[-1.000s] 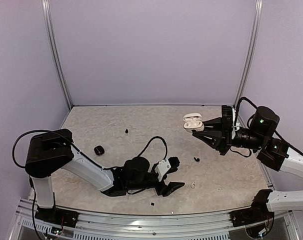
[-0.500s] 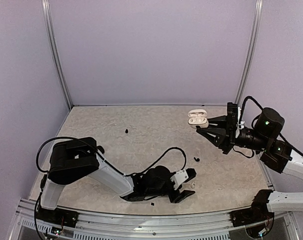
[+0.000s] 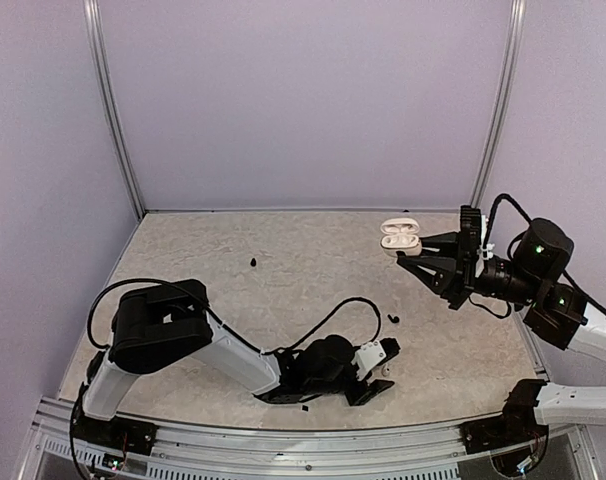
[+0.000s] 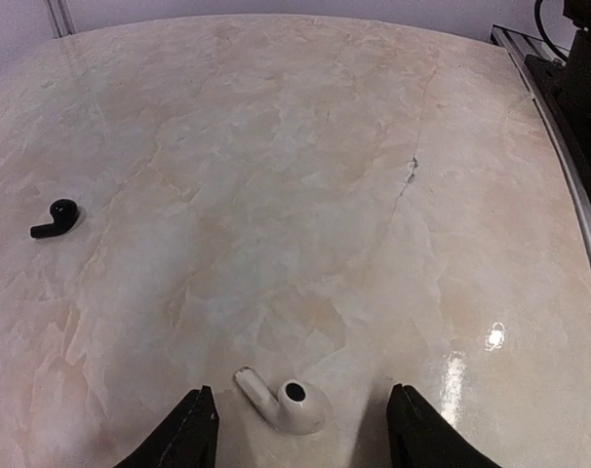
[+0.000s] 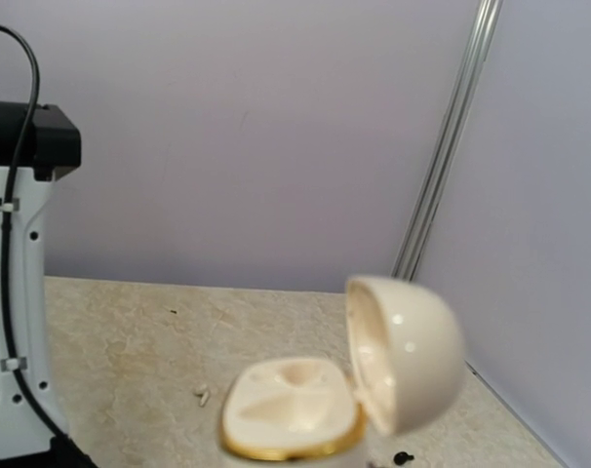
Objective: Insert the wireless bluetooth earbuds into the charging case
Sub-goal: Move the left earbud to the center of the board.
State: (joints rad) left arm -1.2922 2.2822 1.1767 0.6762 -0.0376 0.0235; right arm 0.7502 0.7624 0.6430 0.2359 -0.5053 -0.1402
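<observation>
Earbuds lie loose on the bench (image 3: 283, 235). Furthest left, toward the back, is the far-left black earbud (image 3: 253, 262), too small in the top view to tell which way it points.

The left arm (image 3: 223, 350) stretches low across the front of the bench, and the left gripper (image 3: 379, 371) is down at the surface with its jaws parted. In the left wrist view its two fingers (image 4: 193, 434) stand on either side of the white earbud (image 4: 281, 400), with a clear gap on each side, so it grips nothing. That earbud lies flat on the bench. Its long axis runs on a slant across the gap: the stem points up and to the left in that view, and the rounded head, with its dark opening facing up, points down and to the right.

Just beyond it, apart from the gripper, lies the second black earbud (image 4: 55, 219), with its stem toward the left and its head toward the right.

To the right, the right gripper (image 3: 407, 256) is raised above the bench and clamped on the white charging case (image 3: 400, 236) at its fingertips. In the right wrist view the case is open, the hollows of its base facing up and its lid (image 5: 403, 351) swung upright at the right of the base.
</observation>
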